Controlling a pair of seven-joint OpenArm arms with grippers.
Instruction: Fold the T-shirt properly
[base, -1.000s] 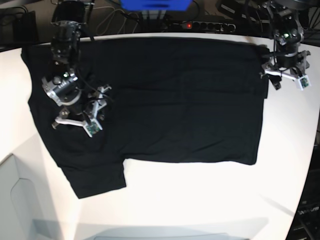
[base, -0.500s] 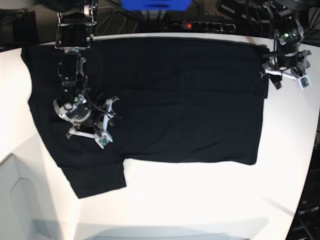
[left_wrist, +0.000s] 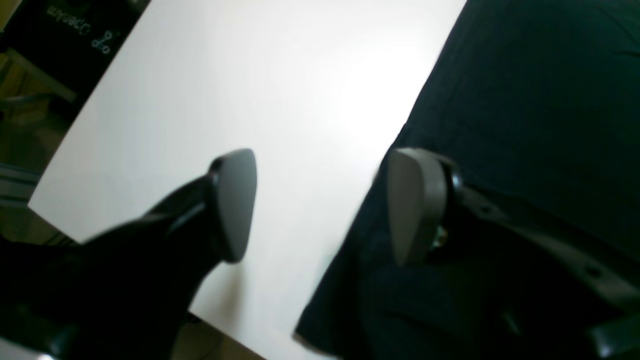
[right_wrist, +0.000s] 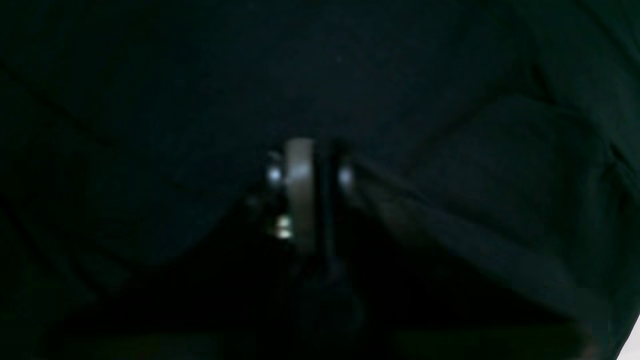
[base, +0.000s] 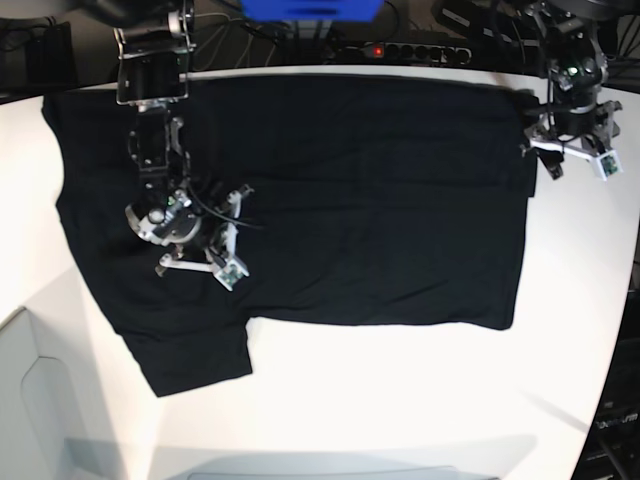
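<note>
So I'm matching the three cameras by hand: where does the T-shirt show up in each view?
Base: the T-shirt lies spread across the middle of the white table.
Left wrist: its edge fills the right side, with table to the left.
Right wrist: black cloth fills nearly the whole frame.
Shared landmark: the shirt's edge against the white table.

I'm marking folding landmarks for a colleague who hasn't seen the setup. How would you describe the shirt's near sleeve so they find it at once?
Start at the white table and the black T-shirt spread flat across it. Follow its near edge toward the base view's left, past the right gripper above the cloth. The sleeve is the one flap jutting toward the camera below the straight hem.
</note>
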